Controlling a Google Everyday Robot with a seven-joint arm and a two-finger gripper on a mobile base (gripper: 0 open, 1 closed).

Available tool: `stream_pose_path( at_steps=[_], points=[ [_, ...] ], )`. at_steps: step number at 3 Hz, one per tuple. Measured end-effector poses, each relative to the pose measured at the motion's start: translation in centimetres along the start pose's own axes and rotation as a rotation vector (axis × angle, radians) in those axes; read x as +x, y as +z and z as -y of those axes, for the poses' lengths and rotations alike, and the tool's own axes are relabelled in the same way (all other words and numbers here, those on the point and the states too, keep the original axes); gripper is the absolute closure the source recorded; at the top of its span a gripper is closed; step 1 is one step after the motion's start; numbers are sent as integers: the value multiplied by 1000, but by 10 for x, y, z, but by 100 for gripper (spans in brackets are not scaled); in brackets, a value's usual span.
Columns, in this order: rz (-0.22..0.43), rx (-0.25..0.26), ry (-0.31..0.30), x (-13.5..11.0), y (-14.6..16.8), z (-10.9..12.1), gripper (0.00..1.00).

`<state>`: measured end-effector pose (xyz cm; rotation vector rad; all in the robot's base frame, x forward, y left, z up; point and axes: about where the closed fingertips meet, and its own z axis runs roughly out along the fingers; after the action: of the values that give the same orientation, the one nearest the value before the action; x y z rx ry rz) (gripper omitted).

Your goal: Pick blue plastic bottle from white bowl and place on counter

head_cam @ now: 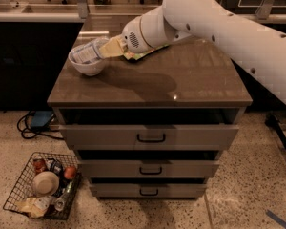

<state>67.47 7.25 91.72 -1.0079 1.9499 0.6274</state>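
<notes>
The white bowl (88,67) stands at the back left of the counter (181,80). A clear, blue-tinted plastic bottle (87,52) lies on its side across the bowl, sticking out above the rim. My gripper (110,47) reaches in from the right on the white arm (219,27) and sits at the bottle's right end, touching it or very close, just above the bowl's right rim. The bottle rests in the bowl.
A flat green packet (144,55) lies on the counter under my wrist. The cabinet has three drawers with black handles (151,138). A wire basket (43,185) of odd items sits on the floor at the lower left. Cables lie by the cabinet's left side.
</notes>
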Motion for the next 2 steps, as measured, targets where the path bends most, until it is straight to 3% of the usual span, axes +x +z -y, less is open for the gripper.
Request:
stream_pose_path(
  at_steps=[1, 2],
  points=[
    [0, 0, 0, 0, 0, 0, 100],
    [-39, 36, -40, -18, -13, 5, 100]
  ],
)
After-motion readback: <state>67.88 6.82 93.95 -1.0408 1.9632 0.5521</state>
